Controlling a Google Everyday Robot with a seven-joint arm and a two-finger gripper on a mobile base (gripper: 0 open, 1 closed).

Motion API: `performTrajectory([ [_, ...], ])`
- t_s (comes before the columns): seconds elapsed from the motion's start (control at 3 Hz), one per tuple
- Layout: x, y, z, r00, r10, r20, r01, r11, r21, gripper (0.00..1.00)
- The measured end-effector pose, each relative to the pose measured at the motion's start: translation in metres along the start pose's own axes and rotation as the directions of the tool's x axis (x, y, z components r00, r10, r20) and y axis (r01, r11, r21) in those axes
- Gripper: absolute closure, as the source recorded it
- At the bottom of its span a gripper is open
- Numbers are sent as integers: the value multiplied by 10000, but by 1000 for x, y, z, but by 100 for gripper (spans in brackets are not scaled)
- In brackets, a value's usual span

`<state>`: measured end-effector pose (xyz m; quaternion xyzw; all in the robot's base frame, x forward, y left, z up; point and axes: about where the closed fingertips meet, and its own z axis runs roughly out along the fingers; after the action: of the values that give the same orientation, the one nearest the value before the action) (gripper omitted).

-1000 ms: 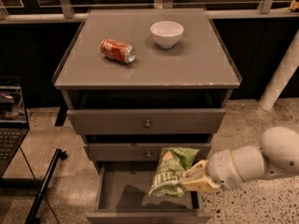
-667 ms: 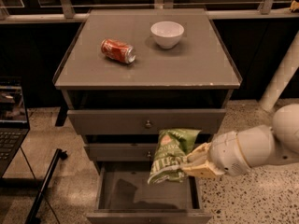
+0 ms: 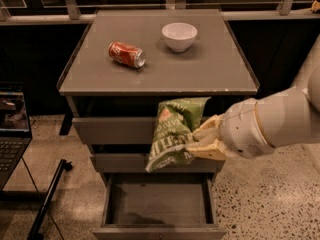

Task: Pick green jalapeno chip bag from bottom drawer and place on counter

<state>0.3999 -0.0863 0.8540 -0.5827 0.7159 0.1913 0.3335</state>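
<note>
The green jalapeno chip bag [image 3: 172, 133] hangs in the air in front of the upper two drawers, below the counter's front edge. My gripper [image 3: 202, 141] is shut on the bag's right side, its white arm reaching in from the right. The bottom drawer [image 3: 157, 201] is pulled open below, and its grey inside holds nothing I can see. The counter [image 3: 210, 69] is the grey cabinet top above.
A red soda can [image 3: 126, 54] lies on its side on the counter's left part. A white bowl [image 3: 179, 35] stands at the back middle. A laptop [image 3: 12, 129] sits at the left, and a black rod [image 3: 47, 201] leans on the floor beside the cabinet.
My gripper has lifted the chip bag from just above the bottom drawer up to the level of the top drawer front.
</note>
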Motion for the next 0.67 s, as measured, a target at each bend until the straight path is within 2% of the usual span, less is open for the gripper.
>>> performTrajectory([
  [0.33,-43,-6,-32,9985,-296,471,227,9896,1422,100],
  [0.67,-47,-10,-27,9981,-355,508,278,9890,1454,100],
])
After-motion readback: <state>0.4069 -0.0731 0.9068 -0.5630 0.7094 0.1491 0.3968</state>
